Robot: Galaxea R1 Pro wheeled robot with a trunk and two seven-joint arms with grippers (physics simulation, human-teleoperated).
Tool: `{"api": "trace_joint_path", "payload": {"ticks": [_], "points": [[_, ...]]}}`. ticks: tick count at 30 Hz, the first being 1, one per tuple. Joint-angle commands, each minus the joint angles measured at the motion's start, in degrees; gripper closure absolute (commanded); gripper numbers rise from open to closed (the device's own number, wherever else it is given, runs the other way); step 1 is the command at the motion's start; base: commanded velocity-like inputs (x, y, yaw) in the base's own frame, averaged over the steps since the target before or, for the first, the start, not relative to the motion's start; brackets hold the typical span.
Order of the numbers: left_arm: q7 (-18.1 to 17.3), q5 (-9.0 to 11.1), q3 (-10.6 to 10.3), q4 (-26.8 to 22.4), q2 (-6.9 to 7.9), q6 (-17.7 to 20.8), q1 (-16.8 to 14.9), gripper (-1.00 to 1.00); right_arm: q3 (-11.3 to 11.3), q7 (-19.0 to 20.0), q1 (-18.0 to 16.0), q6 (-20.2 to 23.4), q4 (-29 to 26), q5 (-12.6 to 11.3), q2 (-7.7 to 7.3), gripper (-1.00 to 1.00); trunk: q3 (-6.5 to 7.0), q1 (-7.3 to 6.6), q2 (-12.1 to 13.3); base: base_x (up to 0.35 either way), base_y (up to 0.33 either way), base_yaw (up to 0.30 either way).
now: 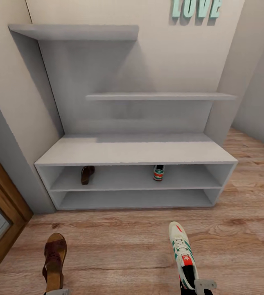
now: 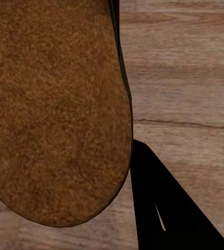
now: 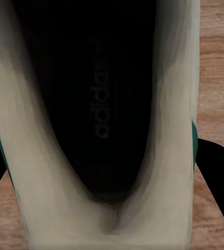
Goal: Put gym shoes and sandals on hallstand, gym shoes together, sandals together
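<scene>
Your left gripper (image 1: pixel 58 291) pinches a sandal (image 1: pixel 55 261); your right gripper (image 1: pixel 197 287) pinches a sneaker (image 1: pixel 183 252); a second sandal (image 1: pixel 86 174) and sneaker (image 1: pixel 159 172) sit on the rack (image 1: pixel 136 153).

Close in on the sandal (image 2: pixel 54 109) here — its grainy brown suede footbed takes up most of the frame, rounded heel end plainly visible, a thin dark rim running along its edge. Beyond it lies the corridor floor (image 2: pixel 185 78), light wood planks with grain lines. One black gripper finger (image 2: pixel 169 208) juts out right against the sandal's edge — the grip itself is hidden.
</scene>
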Motion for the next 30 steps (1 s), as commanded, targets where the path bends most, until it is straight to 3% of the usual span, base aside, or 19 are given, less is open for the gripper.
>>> {"api": "trace_joint_path", "payload": {"ticks": [1, 8, 10, 14, 21, 30], "points": [[0.01, -0.46, 0.21, 0.05, -0.04, -0.15, -0.03, 1.0, -0.29, -0.25, -0.04, -0.16, 0.01, 0.6, 0.05, 1.0, -0.05, -0.01, -0.02, 0.0, 0.0, 0.0], [0.01, -0.77, 0.04, 0.03, 0.02, -0.07, -0.03, 1.0, -0.59, -0.29, -0.04, -0.16, -0.26, 0.44, -0.04, 1.0, -0.05, -0.01, -0.02, 0.0, 0.0, 0.0], [-0.3, -0.89, -0.16, -0.4, 0.0, 0.35, -0.23, 1.0, -0.83, -0.44, -0.04, -0.16, -1.87, 0.56, -1.05, 1.0, -0.05, -0.01, -0.02, 0.0, 0.0, 0.0], [-0.54, -0.93, -0.19, -0.78, 0.17, 0.89, -0.88, 1.0, -0.82, -0.55, -0.04, -0.1, -2.53, 0.59, -1.69, 1.0, -0.05, -0.01, -0.02, 0.0, 0.0, 0.0], [-0.6, -1.51, -0.25, -2.35, -0.5, 2.7, -5.88, 1.0, -0.67, -0.59, -0.04, -0.08, -2.21, 0.52, -2.05, 1.0, -0.05, -0.01, -0.02, 0.0, 0.0, 0.0], [-0.73, -3.61, -0.34, -2.89, -2.13, 19.32, -16.36, 1.0, -0.8, -0.66, -0.04, -0.08, -0.43, 0.45, -3.22, 1.0, -0.05, -0.01, -0.02, 0.0, 0.0, 0.0]]}}
